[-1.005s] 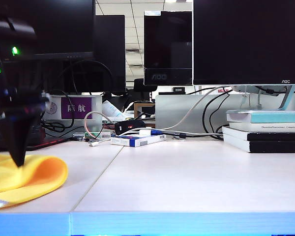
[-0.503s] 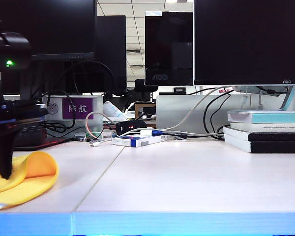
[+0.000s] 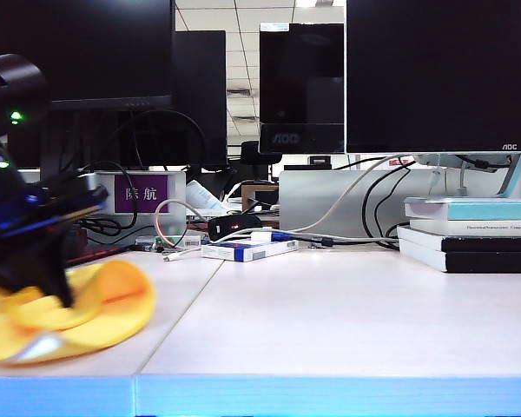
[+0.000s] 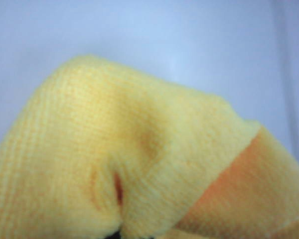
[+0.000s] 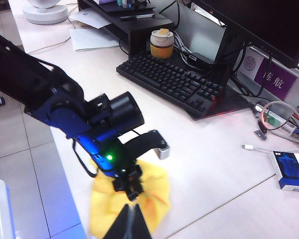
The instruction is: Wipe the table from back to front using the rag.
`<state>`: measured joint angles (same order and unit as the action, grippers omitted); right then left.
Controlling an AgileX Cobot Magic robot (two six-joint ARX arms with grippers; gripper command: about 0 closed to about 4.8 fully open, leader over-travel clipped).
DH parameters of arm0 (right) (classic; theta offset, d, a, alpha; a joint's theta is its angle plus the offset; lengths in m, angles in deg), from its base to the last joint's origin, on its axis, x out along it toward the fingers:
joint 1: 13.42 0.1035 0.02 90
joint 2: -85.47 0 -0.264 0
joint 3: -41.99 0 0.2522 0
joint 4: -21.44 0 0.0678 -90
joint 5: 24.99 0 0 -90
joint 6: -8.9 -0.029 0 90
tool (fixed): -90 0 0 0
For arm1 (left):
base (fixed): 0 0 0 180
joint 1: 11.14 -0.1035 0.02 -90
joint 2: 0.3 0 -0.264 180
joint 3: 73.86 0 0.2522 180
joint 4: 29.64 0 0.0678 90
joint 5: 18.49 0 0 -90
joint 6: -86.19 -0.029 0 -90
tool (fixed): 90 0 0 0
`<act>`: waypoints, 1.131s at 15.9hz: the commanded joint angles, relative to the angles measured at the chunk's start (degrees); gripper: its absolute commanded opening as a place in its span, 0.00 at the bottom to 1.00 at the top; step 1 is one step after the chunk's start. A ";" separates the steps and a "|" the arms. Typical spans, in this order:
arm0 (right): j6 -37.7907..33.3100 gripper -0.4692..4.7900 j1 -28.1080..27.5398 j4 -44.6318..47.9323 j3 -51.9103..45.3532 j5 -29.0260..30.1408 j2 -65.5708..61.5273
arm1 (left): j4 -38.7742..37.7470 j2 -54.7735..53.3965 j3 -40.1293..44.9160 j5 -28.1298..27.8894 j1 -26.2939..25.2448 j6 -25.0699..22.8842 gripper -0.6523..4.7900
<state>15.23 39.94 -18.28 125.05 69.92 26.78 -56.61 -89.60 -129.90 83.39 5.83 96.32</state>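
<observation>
The yellow-orange rag (image 3: 104,304) lies bunched near the front left of the pale table (image 3: 330,313). My left gripper (image 3: 56,291) is shut on a raised fold of it. In the left wrist view the rag (image 4: 139,149) fills the lower part of the frame and hides the fingers. The right wrist view shows the left arm (image 5: 99,129) from above, its gripper (image 5: 132,186) pinching the rag (image 5: 157,199) by the table's corner. My right gripper (image 5: 132,221) hovers above that spot with its black fingers together and nothing between them. It is outside the exterior view.
Dark monitors (image 3: 443,74) line the back. A stack of books (image 3: 469,234) sits at back right. Cables and a blue-white box (image 3: 247,250) lie mid-back beside a purple sign (image 3: 141,193). A keyboard (image 5: 174,82) and cup (image 5: 162,44) are further left. The blue front edge (image 3: 330,395) is close.
My left gripper closed on the rag and tilted from pointing straight down. The rag was bunched up further, and its fold shifted right.
</observation>
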 commanded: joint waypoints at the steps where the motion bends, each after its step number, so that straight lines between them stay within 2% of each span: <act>1: 0.11 0.09 0.11 1.18 0.28 -0.11 0.15 | 1.99 -2.29 1.73 -3.91 0.24 1.55 0.11; 6: 0.13 0.09 0.11 1.44 0.28 -0.11 0.15 | 6.45 -2.36 1.73 -6.54 0.24 2.58 0.11; 9: 0.11 0.09 0.11 1.42 0.28 -0.11 0.15 | 12.15 -2.45 1.73 -12.50 0.22 2.54 0.11; 11: 0.11 0.09 0.15 1.42 0.28 -0.11 0.15 | 19.56 -4.66 1.68 -14.10 0.20 2.56 0.11; 13: 0.11 0.09 0.15 1.42 0.26 -0.13 0.13 | 23.30 -8.83 1.51 -14.71 0.11 2.56 0.11; 17: 0.11 0.09 0.13 1.36 0.24 -0.17 0.09 | 23.76 -14.10 -6.49 -14.88 0.04 2.27 0.11; 18: 0.11 0.09 0.13 1.36 0.24 -0.17 0.15 | 23.54 -18.93 -12.59 -14.86 -0.24 0.81 0.11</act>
<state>15.23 40.00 -17.84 125.05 69.72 26.75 -31.00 -106.95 -141.64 68.65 5.78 97.74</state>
